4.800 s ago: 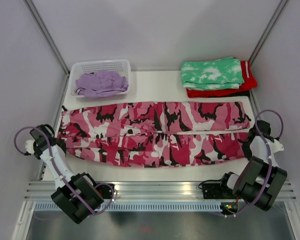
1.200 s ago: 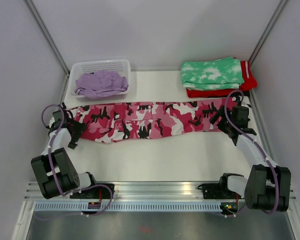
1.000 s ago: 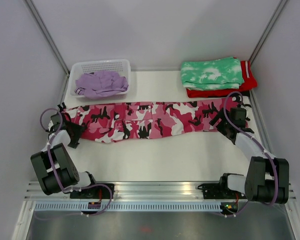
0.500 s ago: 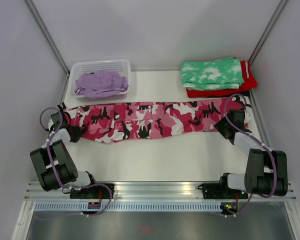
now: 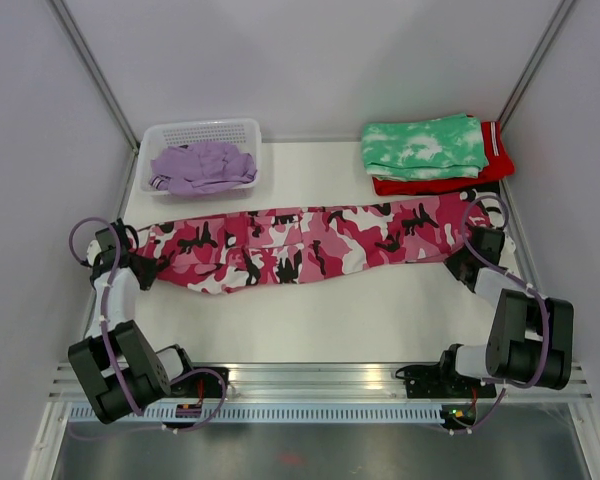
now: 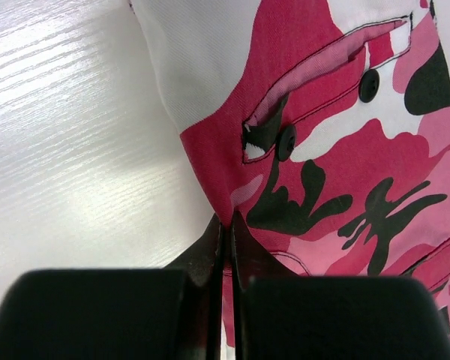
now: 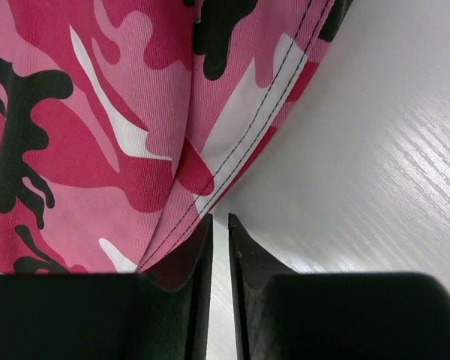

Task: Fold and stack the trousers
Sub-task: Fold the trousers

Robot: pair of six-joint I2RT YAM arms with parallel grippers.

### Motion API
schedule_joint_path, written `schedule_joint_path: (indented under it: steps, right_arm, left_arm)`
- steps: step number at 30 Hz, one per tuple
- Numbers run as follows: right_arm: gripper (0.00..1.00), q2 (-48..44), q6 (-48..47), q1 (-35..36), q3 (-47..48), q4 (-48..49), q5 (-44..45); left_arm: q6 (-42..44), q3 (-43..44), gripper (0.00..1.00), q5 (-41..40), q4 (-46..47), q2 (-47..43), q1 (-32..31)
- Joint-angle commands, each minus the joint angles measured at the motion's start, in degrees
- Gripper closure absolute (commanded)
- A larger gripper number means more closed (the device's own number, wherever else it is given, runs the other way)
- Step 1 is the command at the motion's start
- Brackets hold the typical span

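Observation:
The pink, white and black camouflage trousers (image 5: 310, 245) lie folded lengthwise across the table, waist end at the left. My left gripper (image 5: 143, 268) is at that end; the left wrist view shows its jaws (image 6: 226, 221) shut on the edge of the camouflage cloth (image 6: 337, 172). My right gripper (image 5: 462, 262) sits at the leg end. In the right wrist view its jaws (image 7: 219, 219) stand a narrow slit apart with bare table showing between them, and the stitched hem (image 7: 232, 161) lies just off the left fingertip. The lilac trousers (image 5: 202, 165) are bunched in the basket.
A white basket (image 5: 202, 130) stands at the back left. A folded green-and-white tie-dye garment (image 5: 425, 145) lies on a folded red one (image 5: 497, 160) at the back right. Enclosure walls and frame posts border the table on both sides.
The left jaws closed on the waist edge and drew it slightly toward the near side. The right jaws narrowed from wide to a slit as that gripper slid to the hem's near corner.

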Motion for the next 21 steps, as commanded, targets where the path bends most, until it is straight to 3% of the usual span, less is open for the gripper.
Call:
schedule_joint_path:
  steps: [1, 3, 4, 7, 15, 21]
  right_arm:
    - [0.80, 0.8, -0.9, -0.7, 0.6, 0.0, 0.1]
    - [0.70, 0.3, -0.2, -1.0, 0.4, 0.3, 0.4]
    - [0.58, -0.1, 0.0, -1.0, -0.1, 1.3, 0.8]
    - [0.43, 0.5, 1.2, -1.1, 0.3, 2.5, 0.9]
    - [0.48, 6.5, 5.0, -1.6, 2.1, 4.9, 0.2]
    - [0.67, 9.5, 5.4, -2.1, 2.4, 5.2, 1.2]
  left_arm:
    - [2.3, 0.5, 0.98, -2.2, -1.3, -1.0, 0.1]
    - [2.7, 0.3, 0.98, -2.2, -1.5, -0.7, 0.1]
    - [3.2, 0.2, 0.98, -2.2, -1.2, -0.8, 0.1]
    - [3.3, 0.1, 0.98, -2.3, -0.9, -0.6, 0.1]
    - [2.4, 0.4, 0.98, -1.2, -0.3, 0.2, 0.1]
    - [3.1, 0.8, 0.98, -0.9, -0.8, 0.3, 0.1]
